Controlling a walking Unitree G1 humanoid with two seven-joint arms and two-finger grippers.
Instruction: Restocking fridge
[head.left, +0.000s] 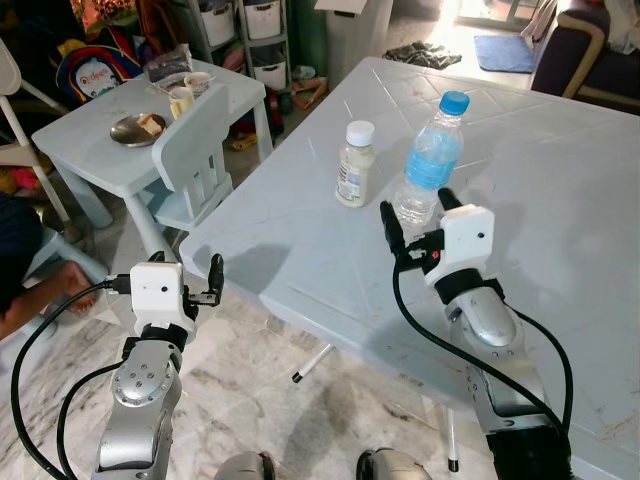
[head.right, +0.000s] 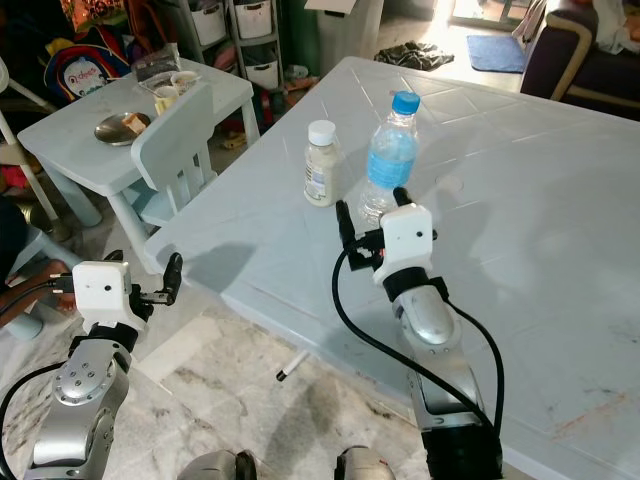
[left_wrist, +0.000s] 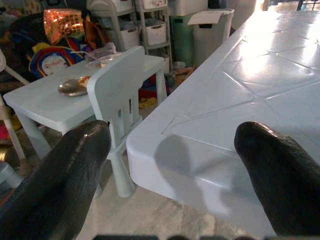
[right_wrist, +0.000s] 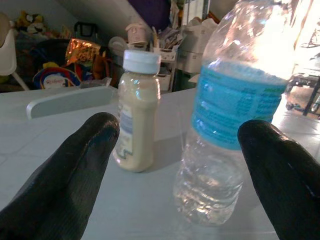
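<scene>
Upright on the big pale table (head.left: 300, 250) stands the water bottle (head.left: 430, 165), its long axis vertical and its blue cap pointing up. Just beside it, toward the robot's left, a small cream bottle (head.left: 354, 165) with a white cap also stands upright; the two are near but apart. The right gripper (head.left: 418, 220) sits low over the table right in front of the water bottle, fingers spread, with nothing between them yet. Its wrist view shows the clear, crinkled lower part of the water bottle (right_wrist: 220, 165) under its blue label, while the top is cut off. The left gripper (head.left: 208, 280) hangs off the table's near corner, over the floor, its fingers also spread and empty. A small table (head.left: 90, 150) with a chair (head.left: 195, 145) and a metal dish (head.left: 135, 128) stands beyond; the dish's contents are hard to make out.
</scene>
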